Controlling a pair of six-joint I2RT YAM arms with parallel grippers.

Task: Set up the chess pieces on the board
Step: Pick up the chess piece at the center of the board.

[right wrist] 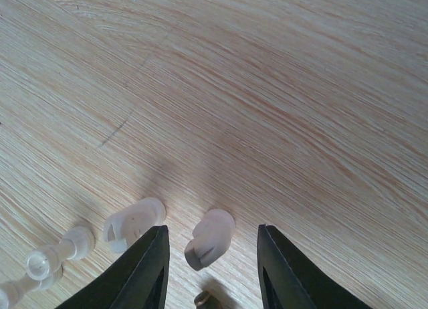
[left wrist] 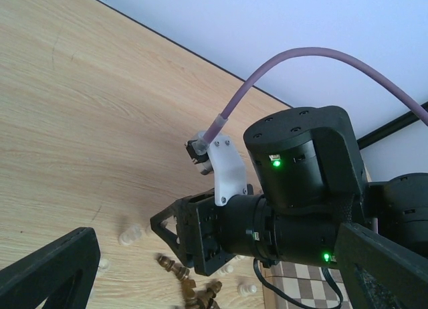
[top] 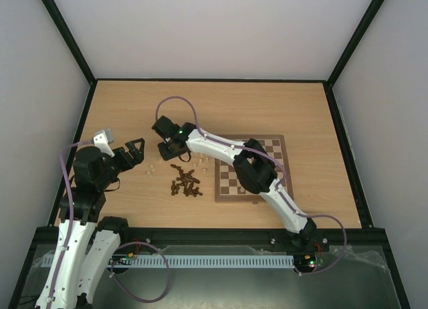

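The board (top: 231,180) lies right of centre, and my right arm crosses over it. Left of the board lies a heap of dark chess pieces (top: 185,182), with pale ones (top: 151,168) scattered around it. My right gripper (top: 172,150) points down beyond the heap. In the right wrist view it (right wrist: 212,255) is open astride a pale piece (right wrist: 210,238) standing upright, with a gap on each side. A second pale piece (right wrist: 133,223) stands just outside the left finger (right wrist: 148,272). My left gripper (top: 135,154) hangs wide open and empty, left of the pieces.
The left wrist view is filled by the right arm's wrist (left wrist: 294,209) and its purple cable (left wrist: 281,65). Dark pieces (left wrist: 180,275) lie under it, and a corner of the board (left wrist: 304,274) shows. Black frame rails (top: 83,128) edge the table.
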